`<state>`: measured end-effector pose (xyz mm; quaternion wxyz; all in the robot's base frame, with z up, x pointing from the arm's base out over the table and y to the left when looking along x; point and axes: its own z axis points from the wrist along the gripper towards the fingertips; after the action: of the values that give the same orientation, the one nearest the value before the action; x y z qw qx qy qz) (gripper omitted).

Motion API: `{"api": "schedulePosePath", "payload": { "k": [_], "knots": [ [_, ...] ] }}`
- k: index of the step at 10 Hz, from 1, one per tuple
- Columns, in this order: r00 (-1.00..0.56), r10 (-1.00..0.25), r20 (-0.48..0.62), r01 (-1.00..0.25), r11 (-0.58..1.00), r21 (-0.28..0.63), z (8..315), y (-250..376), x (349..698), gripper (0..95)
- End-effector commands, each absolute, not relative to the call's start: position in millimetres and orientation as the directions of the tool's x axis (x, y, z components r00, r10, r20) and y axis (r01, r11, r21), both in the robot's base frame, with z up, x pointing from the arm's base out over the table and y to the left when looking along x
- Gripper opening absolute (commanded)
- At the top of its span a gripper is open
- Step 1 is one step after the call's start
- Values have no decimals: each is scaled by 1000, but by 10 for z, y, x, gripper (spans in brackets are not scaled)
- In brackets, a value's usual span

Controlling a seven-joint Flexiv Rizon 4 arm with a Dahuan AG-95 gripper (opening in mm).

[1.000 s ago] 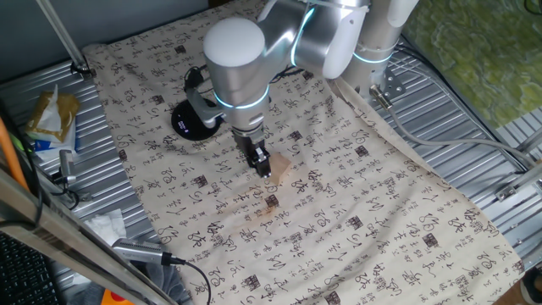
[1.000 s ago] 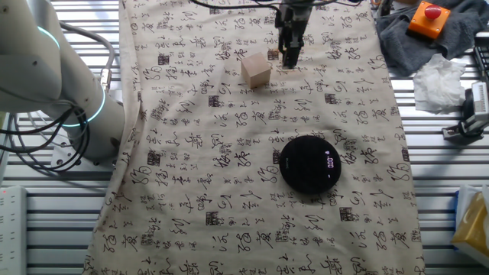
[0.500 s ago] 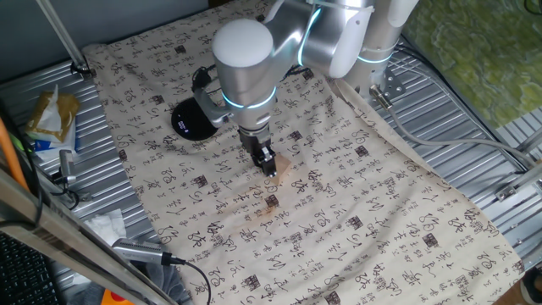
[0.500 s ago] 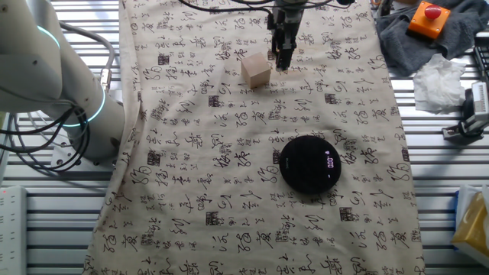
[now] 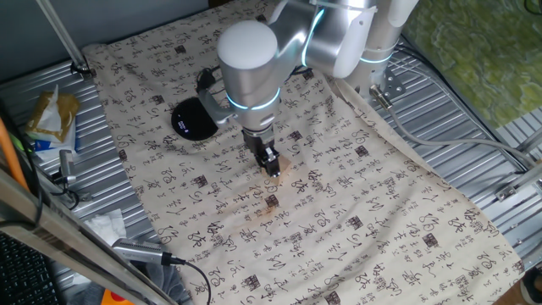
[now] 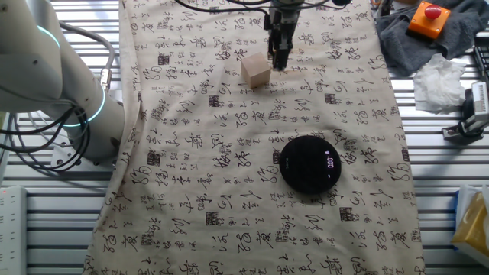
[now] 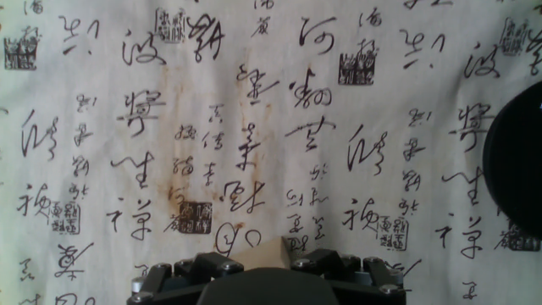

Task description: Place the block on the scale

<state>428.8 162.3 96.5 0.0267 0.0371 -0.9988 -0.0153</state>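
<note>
The block (image 6: 256, 70), a small pale tan wooden cube, sits on the printed cloth. In one fixed view the fingers hide most of the block (image 5: 284, 163). My gripper (image 6: 279, 59) is well above the cloth, higher than the block and a little off to one side of it. The gripper (image 5: 271, 164) looks open and holds nothing. In the hand view a corner of the block (image 7: 268, 252) shows at the bottom edge, between the finger bases of the gripper (image 7: 264, 264). The scale (image 6: 309, 163), a flat black disc, lies apart from the block; it also shows in one fixed view (image 5: 194, 120) and at the right edge of the hand view (image 7: 518, 169).
A small brown stain (image 5: 271, 202) marks the cloth near the gripper. An orange button box (image 6: 427, 17) on grey cloth and white tissue (image 6: 439, 80) lie past the cloth's edge. A tissue packet (image 5: 51, 117) and a cabled tool (image 5: 140, 251) lie on the ribbed metal table.
The gripper has moved sideways across the cloth toward the block and now hangs close to it. The block and the scale have not moved.
</note>
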Motion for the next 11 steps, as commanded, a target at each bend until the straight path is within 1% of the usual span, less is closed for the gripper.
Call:
{"api": "schedulePosePath", "payload": {
  "k": [1, 8, 11],
  "knots": [
    [-996, -72, 48, -71, 997, 32, 948, 1637, 4264, 760],
    [-996, -79, 34, -78, 996, 32, 918, 1663, 4254, 760],
    [-994, -82, 71, -79, 996, 36, 896, 1668, 4291, 760]
  ]
}}
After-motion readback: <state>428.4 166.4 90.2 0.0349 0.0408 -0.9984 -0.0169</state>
